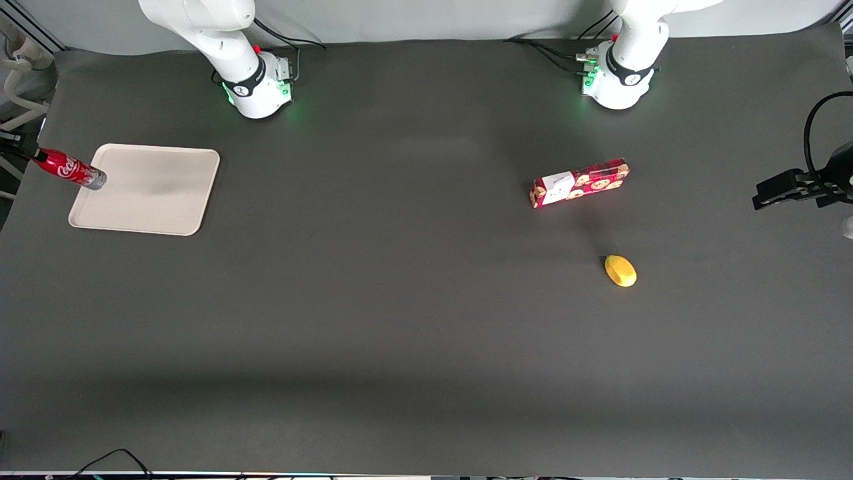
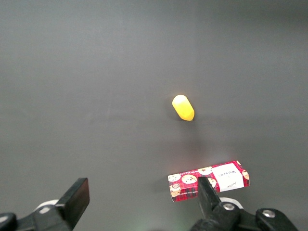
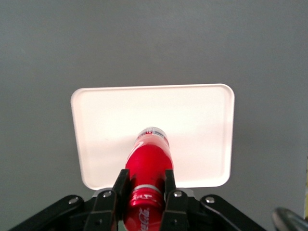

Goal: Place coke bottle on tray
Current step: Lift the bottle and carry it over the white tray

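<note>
My right gripper (image 3: 144,185) is shut on the coke bottle (image 3: 148,161), a slim red bottle with white script and a silvery base, gripping it near the cap end. In the front view the bottle (image 1: 70,169) hangs in the air, tilted, its silvery base over the tray's edge at the working arm's end of the table. The gripper (image 1: 26,155) shows only at the frame's edge there. The cream-beige tray (image 1: 160,200) lies flat below; in the wrist view the tray (image 3: 197,120) is under the bottle's base.
A red cookie box (image 1: 578,183) and a yellow lemon-like object (image 1: 620,271) lie toward the parked arm's end of the table; both also show in the left wrist view, the box (image 2: 209,180) and the yellow object (image 2: 183,107).
</note>
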